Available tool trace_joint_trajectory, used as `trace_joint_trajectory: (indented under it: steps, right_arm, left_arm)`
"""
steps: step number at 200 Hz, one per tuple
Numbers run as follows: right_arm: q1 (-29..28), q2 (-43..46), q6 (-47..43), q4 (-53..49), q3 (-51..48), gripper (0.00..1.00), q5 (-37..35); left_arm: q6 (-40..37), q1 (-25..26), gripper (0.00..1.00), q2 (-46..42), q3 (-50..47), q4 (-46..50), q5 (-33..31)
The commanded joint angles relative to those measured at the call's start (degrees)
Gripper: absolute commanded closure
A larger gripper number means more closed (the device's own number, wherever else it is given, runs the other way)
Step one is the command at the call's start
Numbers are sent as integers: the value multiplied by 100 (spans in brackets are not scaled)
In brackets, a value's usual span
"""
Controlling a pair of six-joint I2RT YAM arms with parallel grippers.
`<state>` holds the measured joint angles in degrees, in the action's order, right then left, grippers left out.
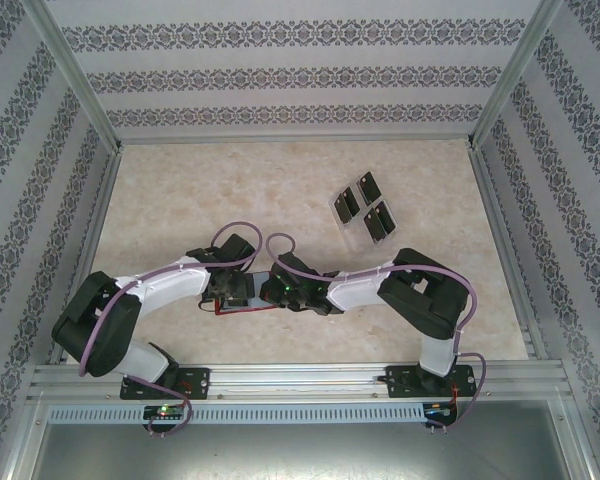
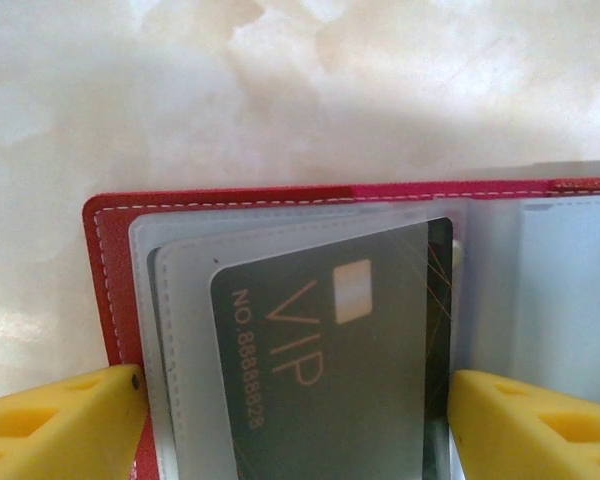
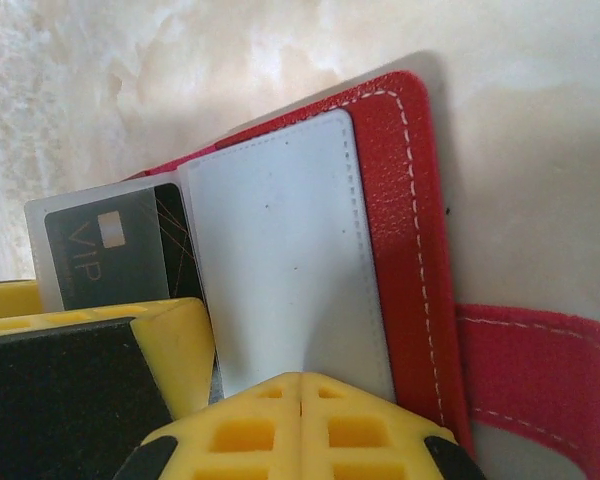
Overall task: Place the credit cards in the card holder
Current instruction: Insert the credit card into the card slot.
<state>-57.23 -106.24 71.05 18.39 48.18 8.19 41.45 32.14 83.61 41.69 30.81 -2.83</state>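
the card holder (image 2: 105,290) lies open and flat on the table (image 1: 180,200), near the front edge and between the two arm bases, nearer the left one. its red stitched cover frames a stack of clear pockets (image 2: 180,300). a dark credit card marked "vip" (image 2: 330,380) lies among the pockets on the holder's left half, with film over all but its right edge; whether it is fully seated cannot be told. the snap tab (image 3: 540,350) stretches out flat to the right of the cover.

the left gripper (image 2: 292,405) hangs over that left half with its jaws spread wide. one yellow finger is at the red outer edge and the other just beside the card's right side, and nothing is clamped between them. the right gripper (image 3: 300,400) has its tips closed together, pinching the pale pocket of the right half.

well apart, toward the far right of the table, more credit cards (image 1: 380,222) sit in a clear rack (image 1: 348,228).
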Motion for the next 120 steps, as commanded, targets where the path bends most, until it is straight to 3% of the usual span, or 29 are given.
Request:
trace_joint_trajectory:
  steps: [1,120]
  right_arm:
    - [19,-35,120,-386,-182,100,-193]
    - [62,-57,155,-293,-205,100,-120]
  left_arm:
    - [160,-13,21,-60,-102,521,-277]
    - [-5,-171,20,-344,-55,776,-471]
